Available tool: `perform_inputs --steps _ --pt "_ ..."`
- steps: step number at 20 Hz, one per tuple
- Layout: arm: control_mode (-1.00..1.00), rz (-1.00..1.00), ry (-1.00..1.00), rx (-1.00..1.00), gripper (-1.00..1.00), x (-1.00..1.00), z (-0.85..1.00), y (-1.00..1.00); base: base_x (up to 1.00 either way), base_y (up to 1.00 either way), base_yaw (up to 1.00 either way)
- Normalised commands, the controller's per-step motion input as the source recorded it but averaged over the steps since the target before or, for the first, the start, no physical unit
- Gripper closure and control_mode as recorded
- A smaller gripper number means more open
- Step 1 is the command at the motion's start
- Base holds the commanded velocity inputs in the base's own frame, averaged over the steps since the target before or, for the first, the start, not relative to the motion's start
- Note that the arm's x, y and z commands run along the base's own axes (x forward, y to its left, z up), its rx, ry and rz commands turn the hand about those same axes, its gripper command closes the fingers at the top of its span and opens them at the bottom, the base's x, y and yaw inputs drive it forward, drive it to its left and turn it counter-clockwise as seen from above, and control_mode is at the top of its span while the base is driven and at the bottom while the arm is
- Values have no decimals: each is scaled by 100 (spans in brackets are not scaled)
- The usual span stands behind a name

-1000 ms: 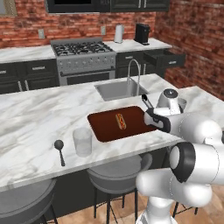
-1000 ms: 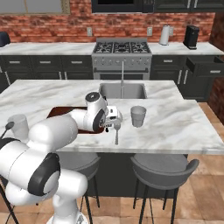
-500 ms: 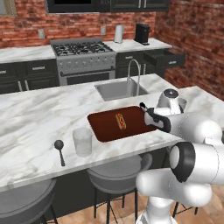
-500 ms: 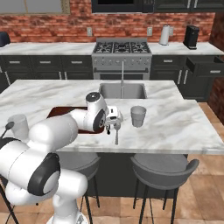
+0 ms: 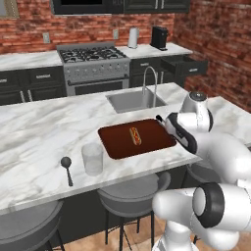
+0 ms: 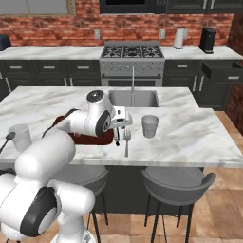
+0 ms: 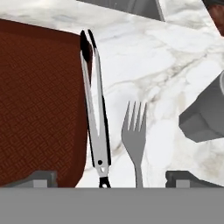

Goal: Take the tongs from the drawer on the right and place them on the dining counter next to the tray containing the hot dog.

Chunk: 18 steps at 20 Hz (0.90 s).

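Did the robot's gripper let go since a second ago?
Yes. The gripper has opened; its tips stand wide apart either side of the tongs, which lie free on the counter along the tray edge.

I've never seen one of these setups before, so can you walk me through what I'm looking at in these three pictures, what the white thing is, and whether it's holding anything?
The white thing is a robot arm in a computer-rendered kitchen. Two pictures come from cameras behind it, one to its left, one to its right, looking over the dining counter. The third comes from a camera on its hand, looking down past its gripper.

On the marble lie a red-brown tray with a hot dog, two glass cups, a dark spoon and a fork. The tongs lie flat between the tray's edge and the fork.

The gripper's fingers stand wide apart on either side of the tongs, so it holds nothing. At the back right, a drawer stands open.
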Motion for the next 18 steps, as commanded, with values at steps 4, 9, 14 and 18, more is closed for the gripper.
perform_inputs --steps 4,9,14,18 --pt "-100 -5 0 4 -100 -2 80 0 0 0 0" --pt "-100 -5 0 5 -100 0 68 2 0 0 0" --pt "-100 -4 0 4 -100 -22 43 23 0 0 0" --pt "-100 -4 0 2 -100 -49 25 26 0 0 0"
